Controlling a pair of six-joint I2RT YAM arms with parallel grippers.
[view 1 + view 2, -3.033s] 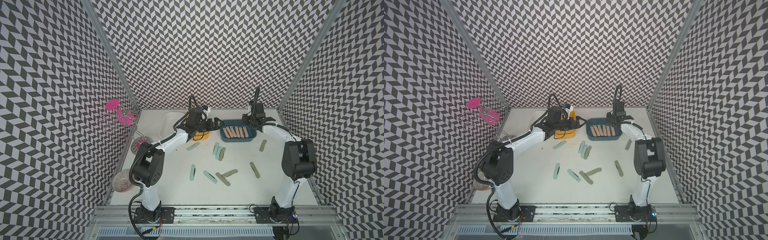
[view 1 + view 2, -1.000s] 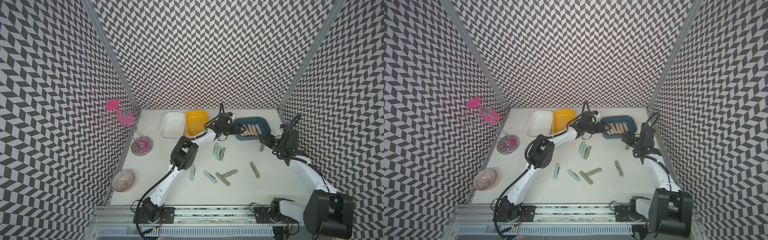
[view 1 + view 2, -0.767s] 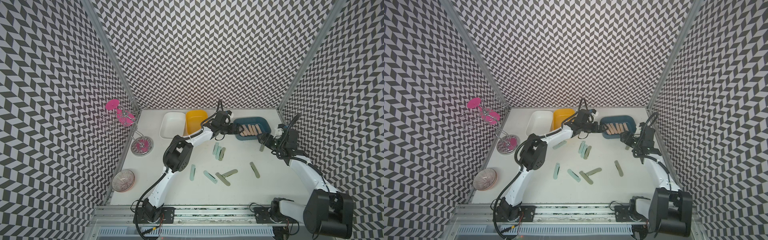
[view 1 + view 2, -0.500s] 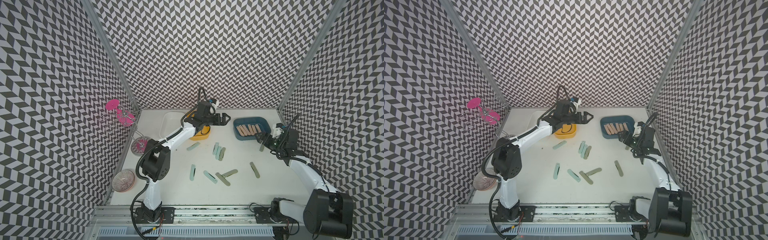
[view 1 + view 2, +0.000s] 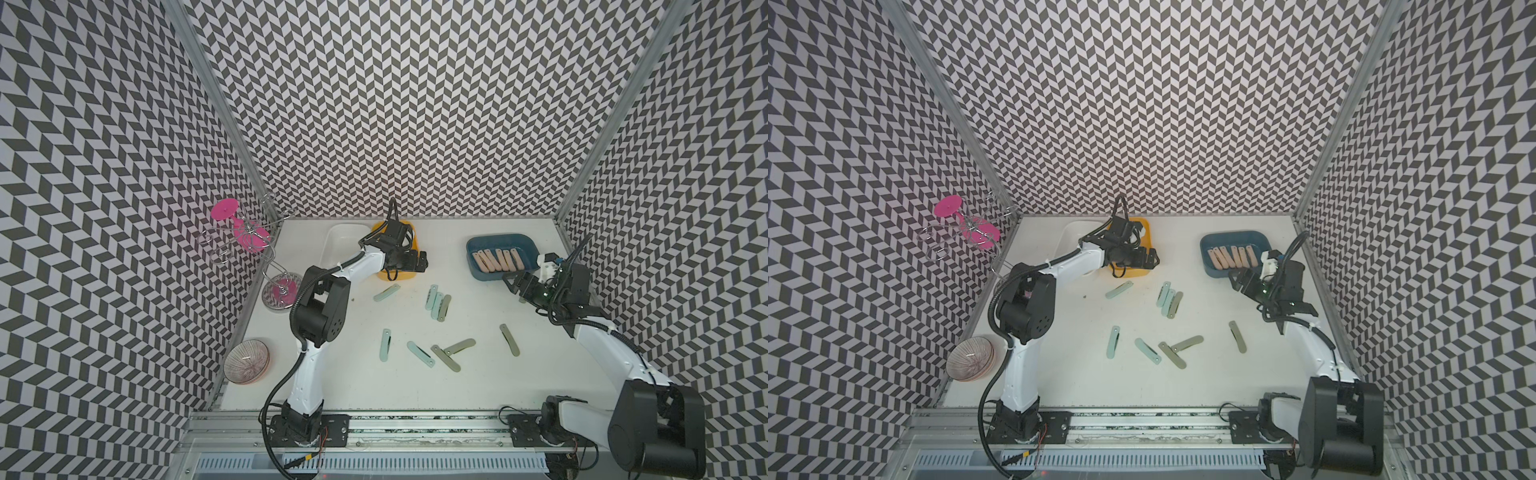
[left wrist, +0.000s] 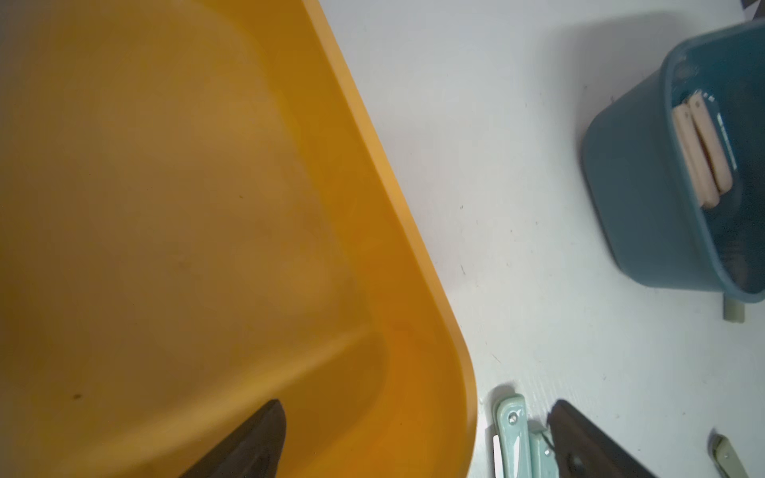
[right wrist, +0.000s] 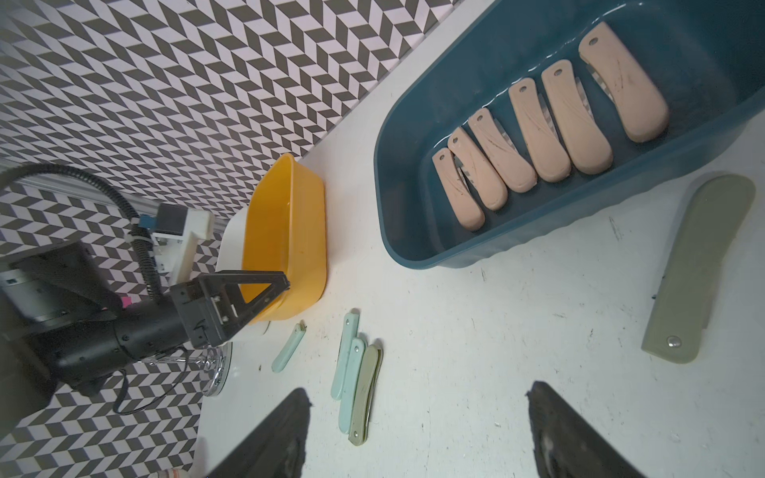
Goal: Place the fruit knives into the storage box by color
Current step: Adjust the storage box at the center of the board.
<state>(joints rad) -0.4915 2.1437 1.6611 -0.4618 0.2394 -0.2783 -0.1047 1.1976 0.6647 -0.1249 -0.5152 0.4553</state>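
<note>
Several peach-pink fruit knives [image 7: 538, 136] lie side by side in the blue storage box [image 5: 498, 240]. Mint and grey-green knives are scattered on the white table: a close trio [image 5: 437, 301], a single mint one [image 5: 386, 292], and several nearer the front [image 5: 445, 357]. One grey-green knife [image 7: 699, 265] lies just outside the blue box. My right gripper [image 5: 510, 281] [image 7: 418, 393] hovers open by that box, holding nothing. My left gripper [image 5: 423, 266] [image 6: 416, 407] is open over the yellow box's [image 6: 207, 207] front corner, one finger above its inside, the other above the table.
A white box [image 5: 338, 245] stands left of the yellow one at the back. Against the left wall are a wire rack with pink glasses [image 5: 245, 232], a round dish [image 5: 282, 291] and a patterned bowl [image 5: 247, 361]. Patterned walls close three sides.
My left arm has swung away from the blue box, leftward to the yellow box, and come down at its front corner. The right gripper has also moved and opened wider.
</note>
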